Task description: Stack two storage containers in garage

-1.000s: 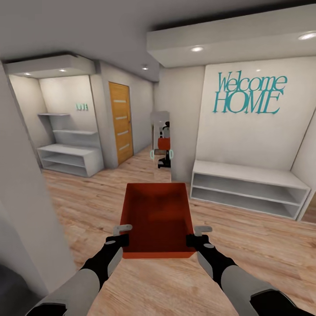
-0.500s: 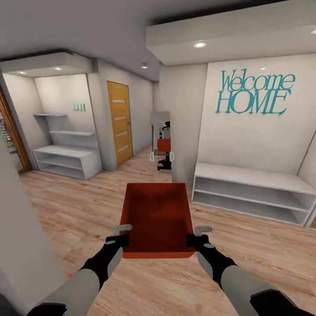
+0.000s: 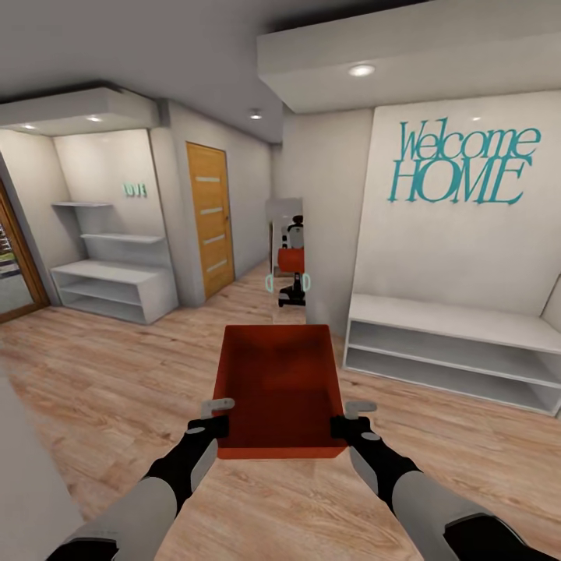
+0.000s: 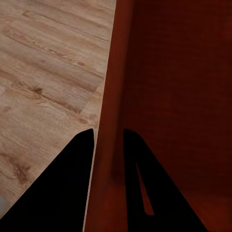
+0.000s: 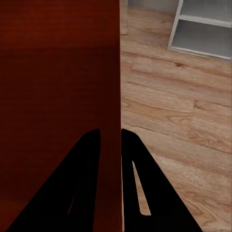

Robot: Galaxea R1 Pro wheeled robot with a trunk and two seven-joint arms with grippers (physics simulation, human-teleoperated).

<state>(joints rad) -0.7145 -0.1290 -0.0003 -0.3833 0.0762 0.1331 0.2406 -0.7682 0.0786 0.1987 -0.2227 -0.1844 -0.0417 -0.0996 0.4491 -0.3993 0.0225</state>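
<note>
since 1 s ago the whole head pic has slid, so the cam moved w/ the robot; a wood-framed glass door now shows at far left. head view: the container (image 3: 280,389) is held up in front, over the wood floor (image 3: 117,374), left gripper (image 3: 209,417) and right gripper (image 3: 352,417) on its side walls. hallway, orange door (image 3: 209,218), white shelf (image 3: 460,347) ahead.

left wrist: fingers (image 4: 67,183) clamped on the bin wall.

right wrist: fingers (image 5: 140,183) clamped on the other wall.

task: only 1 bin in hand, garage not reached yet, nothing stacked.
</note>
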